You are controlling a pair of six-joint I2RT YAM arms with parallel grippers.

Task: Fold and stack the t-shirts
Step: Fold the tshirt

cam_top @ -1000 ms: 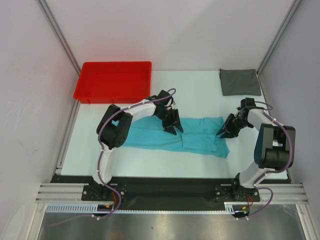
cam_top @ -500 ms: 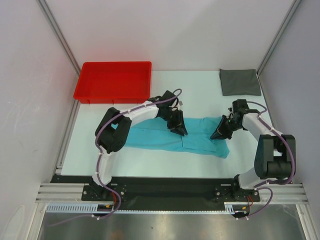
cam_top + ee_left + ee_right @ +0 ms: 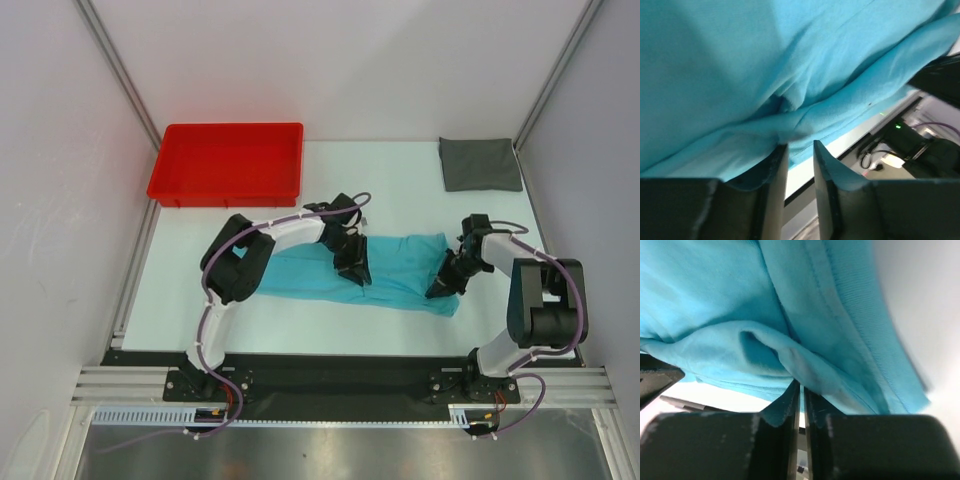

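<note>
**Both claws nearer the bases, on the turquoise shirt**

Since a second ago, the left gripper (image 3: 353, 268) and the right gripper (image 3: 441, 285) have both slid toward the near side of the table (image 3: 330, 325). The right forearm has swung in closer to its own elbow.

The left arm folds back at a raised elbow on the left. Its forearm runs rightward over the far edge of the turquoise t-shirt (image 3: 395, 272), and the wrist tips down onto the shirt's middle. The left wrist view shows its jaws standing a narrow gap apart with a ridge of cloth across the tips. Whether that cloth is pinched cannot be told.

The right arm bends at an elbow by the right wall and reaches in to the shirt's right end. Its jaws are pressed almost together on a raised fold of the turquoise cloth.

The turquoise shirt lies stretched left to right across the middle of the white table. The dark grey t-shirt (image 3: 480, 163), a folded rectangle, lies at the far right corner, well apart. A red plastic tray (image 3: 230, 128) sits at the far left. Pale panels wall in the table.
</note>
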